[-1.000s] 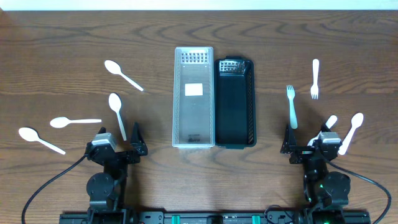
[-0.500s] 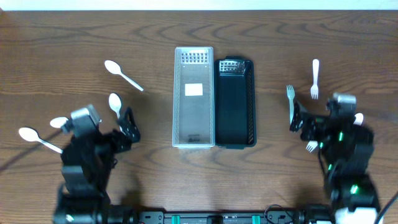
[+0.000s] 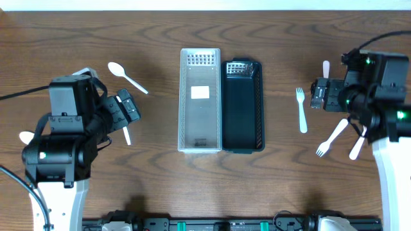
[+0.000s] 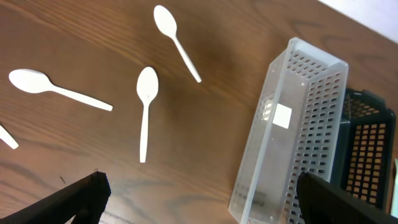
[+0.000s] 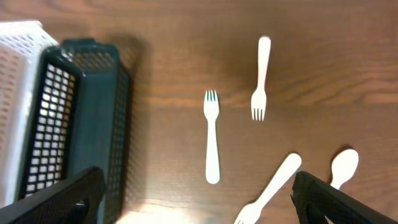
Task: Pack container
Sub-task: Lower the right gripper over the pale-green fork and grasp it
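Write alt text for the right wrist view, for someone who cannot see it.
Three white plastic forks lie loose on a dark wood table, beside a white spoon half hidden at lower right. A black mesh basket, seemingly empty, stands at the left with a clear basket edging in beyond it; the open right gripper shows fingertips in both bottom corners.

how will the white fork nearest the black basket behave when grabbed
The fork looks thin and plastic, so probably light and slightly bendy. It lies flat on the smooth table, so it may skid rather than lift cleanly.
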### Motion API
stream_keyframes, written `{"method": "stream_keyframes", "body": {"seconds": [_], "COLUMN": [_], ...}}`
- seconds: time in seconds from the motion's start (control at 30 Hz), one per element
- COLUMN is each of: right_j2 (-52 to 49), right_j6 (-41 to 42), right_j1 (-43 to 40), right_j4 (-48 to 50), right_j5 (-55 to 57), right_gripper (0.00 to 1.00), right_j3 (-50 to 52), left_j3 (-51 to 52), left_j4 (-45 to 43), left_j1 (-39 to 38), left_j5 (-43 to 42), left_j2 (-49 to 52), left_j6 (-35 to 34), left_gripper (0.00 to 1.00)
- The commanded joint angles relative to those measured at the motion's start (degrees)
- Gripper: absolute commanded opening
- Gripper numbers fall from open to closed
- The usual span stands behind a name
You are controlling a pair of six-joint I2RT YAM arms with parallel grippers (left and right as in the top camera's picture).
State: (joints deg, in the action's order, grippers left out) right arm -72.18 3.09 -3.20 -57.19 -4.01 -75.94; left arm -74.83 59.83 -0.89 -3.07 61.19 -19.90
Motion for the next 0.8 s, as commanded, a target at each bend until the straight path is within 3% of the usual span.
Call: {"method": "stream_keyframes", "body": {"seconds": [0.0,0.23,0.77], "right_j2": [-6.84,-23.91,-43.36], "right_j6": [-2.54,-2.27,-1.92], "right_j1": [-0.52,-0.39,2.84], "right_j4": [-2.93,-8.76,-3.58], "right_j5": [1.2,2.6,5.2], "right_gripper": [0.99,0.99,0.99], "right_j3": [-4.63,-14.34,-12.83], "left_j3": [-1.14,-1.14,-1.14], "left_j4": [0.35,0.35,-0.13], "left_j1": [-0.04,-0.07,-0.07], "left_j5": [-0.37,-0.39,1.25], "left_j2": [0.92,4.02,4.63], "left_j6": [0.15,1.05,2.32], "left_gripper": [0.98,0.98,0.98]}}
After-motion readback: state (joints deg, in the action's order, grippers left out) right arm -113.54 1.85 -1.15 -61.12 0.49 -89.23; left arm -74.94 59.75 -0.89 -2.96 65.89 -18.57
